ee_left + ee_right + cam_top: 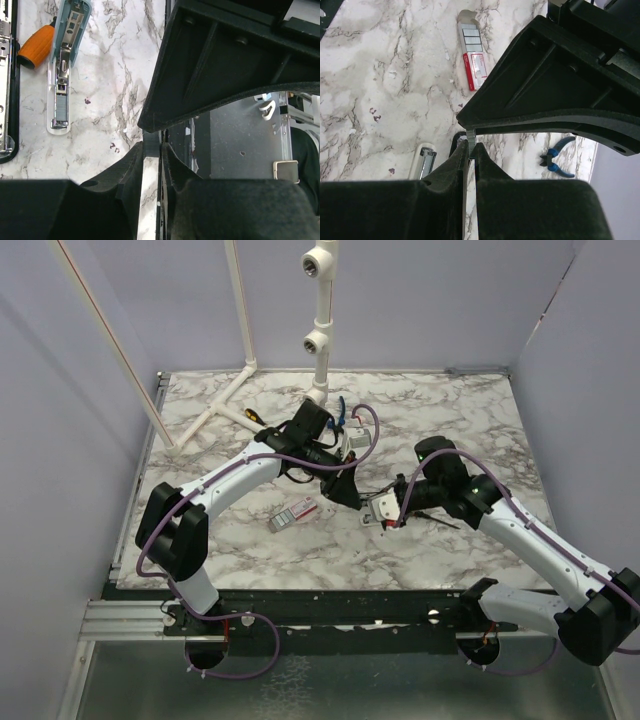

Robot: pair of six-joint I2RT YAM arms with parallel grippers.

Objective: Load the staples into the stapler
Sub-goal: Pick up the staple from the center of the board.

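The right gripper [471, 145] has its fingers pressed together. A tiny ridged grey sliver shows right at the tips, and I cannot tell what it is. Ahead of it on the marble table [480, 420] lie the staples [472, 57], silvery strips poking out of their red-marked white box, touched by nothing. The left gripper [151, 150] hangs close by with only a thin slit between its fingers; whether it pinches anything I cannot tell. Off to its side lies the stapler [6, 90], black, its metal channel showing, next to an orange handle [37, 45] and an open teal stapler [65, 65]. Blue pliers [557, 155] lie farther out.
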